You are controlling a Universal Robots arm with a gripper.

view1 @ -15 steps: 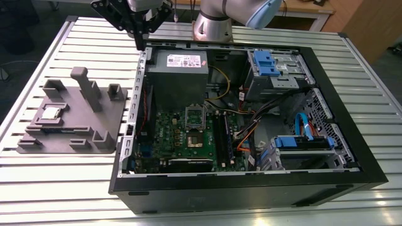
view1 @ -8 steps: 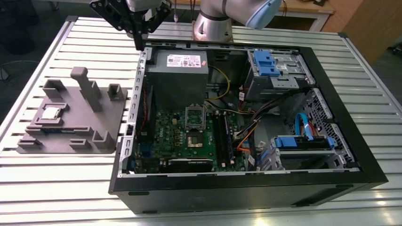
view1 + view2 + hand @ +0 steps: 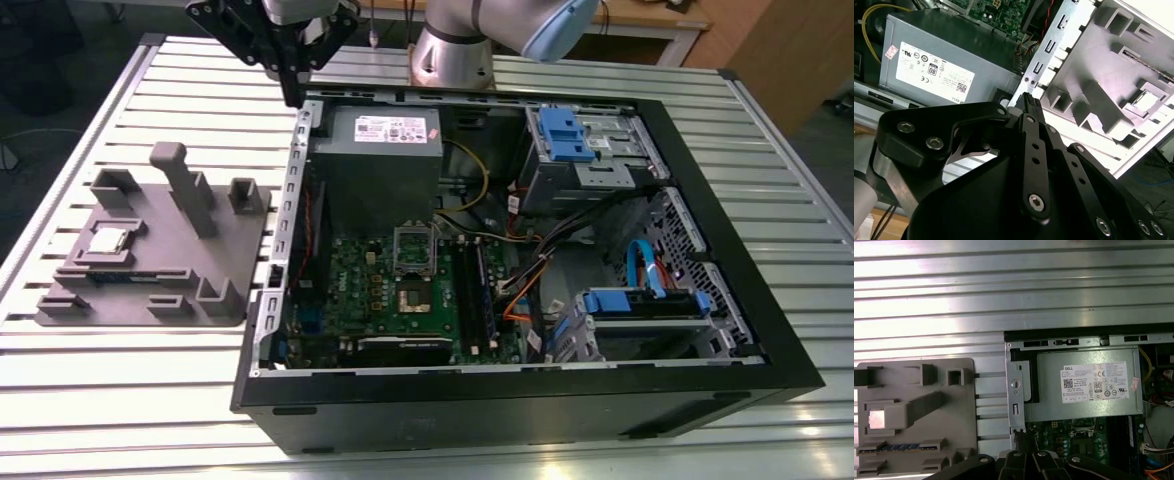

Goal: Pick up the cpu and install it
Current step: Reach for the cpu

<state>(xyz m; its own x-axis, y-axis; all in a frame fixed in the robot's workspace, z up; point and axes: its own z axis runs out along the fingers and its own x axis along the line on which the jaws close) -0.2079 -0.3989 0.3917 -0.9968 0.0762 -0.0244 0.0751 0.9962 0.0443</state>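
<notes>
Exterior view: a black two-fingered gripper [image 3: 291, 98] on a silver robot arm is hovering over the far corner of an open black computer case [image 3: 534, 410] lying on a slatted metal table [image 3: 134, 400]. Its fingers are pressing together to a single point and carrying nothing.

The task looks barely begun. The cpu [image 3: 107, 240], a small flat square chip with a shiny silver-grey top, is sitting in a square recess of a grey moulded fixture plate [image 3: 227, 250], well apart from the gripper, on the exterior view's left, outside the case wall. The first wrist view shows the chip [image 3: 876, 419] lying flat in that recess, with a thin blue-chipped memory strip [image 3: 901, 446] resting in a slot beside it.

Inside the case, nearest the gripper, a large grey power supply box with a white label [image 3: 380, 150] is standing. Beyond it the green motherboard [image 3: 360, 290] is lying flat, its silver-framed bracket [image 3: 411, 245] standing open; the socket looks empty, though I cannot be sure. So both picking up and installing appear to remain.
</notes>
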